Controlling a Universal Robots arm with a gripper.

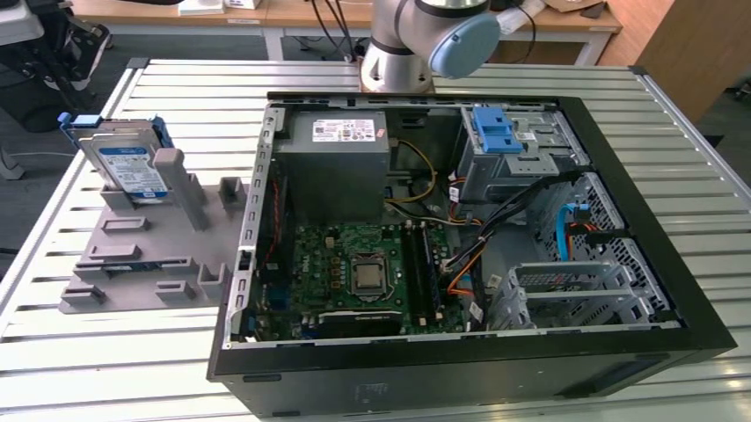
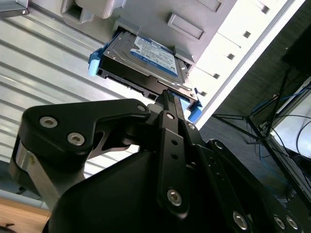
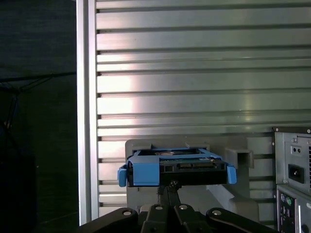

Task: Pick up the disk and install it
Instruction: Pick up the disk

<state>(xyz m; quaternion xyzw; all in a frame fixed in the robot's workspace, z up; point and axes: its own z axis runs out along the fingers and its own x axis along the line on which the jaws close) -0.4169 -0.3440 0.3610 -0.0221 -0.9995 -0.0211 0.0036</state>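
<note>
The disk [image 1: 127,163], silver-grey with a white-and-blue label and a blue frame, stands on edge in a slot of the grey holder [image 1: 141,259] on the exterior view's left. In both wrist views it sits beyond the tip of my gripper [image 2: 168,95], with the tip overlapping its near edge in the picture. The disk's label face [image 2: 154,54] shows in the second wrist view and its blue-framed edge [image 3: 175,167] in the first. My gripper [image 3: 168,186] has its fingers shut together with nothing between them. The arm's base [image 1: 411,40] stands behind the computer.
An open black computer case [image 1: 657,290] lies on the slatted metal table [image 1: 94,369], with a motherboard, power supply [image 1: 334,158], a drive bay with a blue latch [image 1: 498,132] and a white drive cage [image 1: 565,290]. The table edge [image 3: 85,111] runs close to the holder.
</note>
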